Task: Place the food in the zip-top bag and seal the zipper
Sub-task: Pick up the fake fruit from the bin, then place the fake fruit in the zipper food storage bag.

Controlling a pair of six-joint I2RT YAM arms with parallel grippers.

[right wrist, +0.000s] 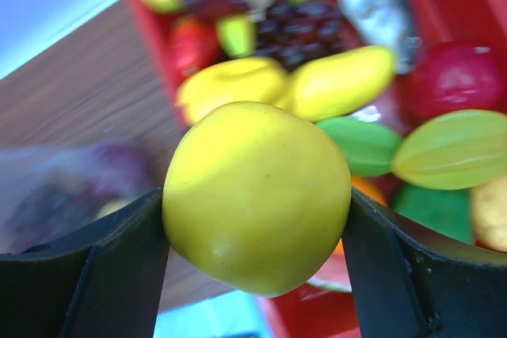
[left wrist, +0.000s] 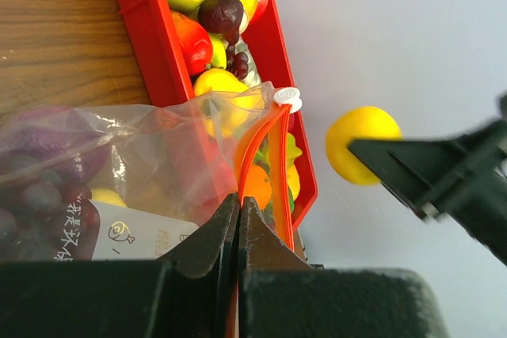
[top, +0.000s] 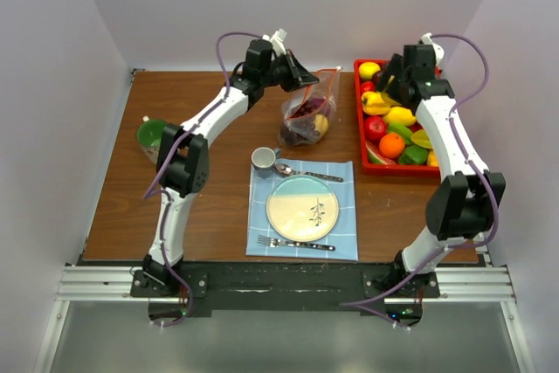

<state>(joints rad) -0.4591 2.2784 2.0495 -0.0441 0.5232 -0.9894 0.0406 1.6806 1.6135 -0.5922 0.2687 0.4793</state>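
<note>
The clear zip-top bag (top: 306, 120) lies at the table's back centre, with purple grapes and a yellow piece inside. My left gripper (top: 301, 78) is shut on its mouth edge and holds it up. In the left wrist view the jaws (left wrist: 238, 202) pinch the orange-red zipper (left wrist: 279, 156) below its white slider (left wrist: 287, 99), and the mouth gapes. My right gripper (top: 378, 72) is shut on a yellow fruit (right wrist: 257, 195) above the red tray's (top: 359, 120) far left corner. The fruit also shows in the left wrist view (left wrist: 358, 142), to the right of the bag. More food (top: 397, 124) fills the tray.
A blue placemat (top: 345, 229) near the front holds a plate (top: 302, 208), a fork (top: 293, 242), a spoon (top: 301, 172) and a grey mug (top: 264, 160). A green cup (top: 150, 134) stands at the left edge. White walls close in behind and on both sides.
</note>
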